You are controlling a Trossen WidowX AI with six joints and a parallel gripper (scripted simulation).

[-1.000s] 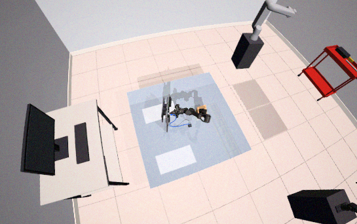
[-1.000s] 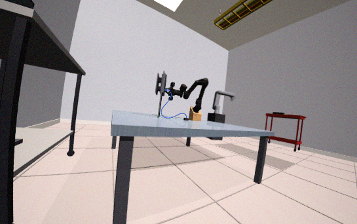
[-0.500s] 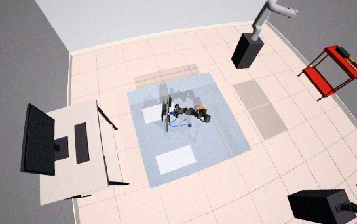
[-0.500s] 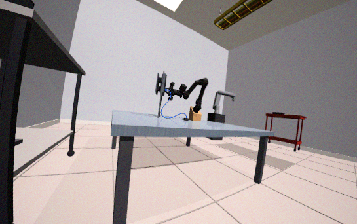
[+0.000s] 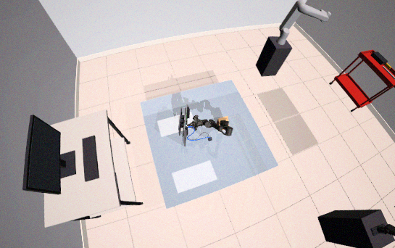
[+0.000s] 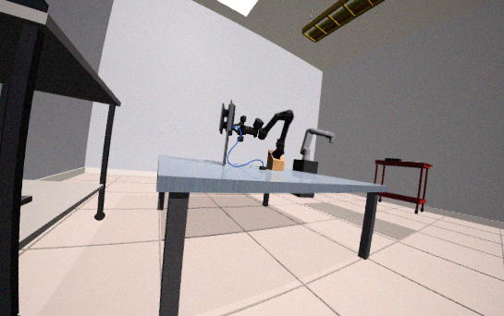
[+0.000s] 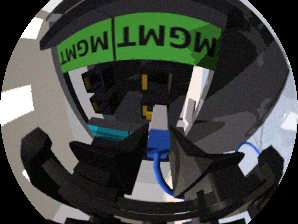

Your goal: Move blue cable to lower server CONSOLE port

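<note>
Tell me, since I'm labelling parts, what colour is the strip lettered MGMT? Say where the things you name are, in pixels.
Bright green strip with black MGMT lettering [image 7: 165, 39]; the wrist view shows it best.

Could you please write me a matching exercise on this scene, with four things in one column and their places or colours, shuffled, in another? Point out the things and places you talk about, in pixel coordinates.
Things
1. plug [image 7: 159, 140]
2. label strip [image 7: 167, 37]
3. wheeled cart [image 5: 354, 90] [image 6: 402, 164]
4. monitor [image 5: 43, 156]

Places or colours
A. red
B. between the gripper's [image 7: 159, 142] fingers
C. on the white-topped desk [image 5: 101, 145]
D. green, reading MGMT

Right pairs: 1-B, 2-D, 3-A, 4-C.
</note>
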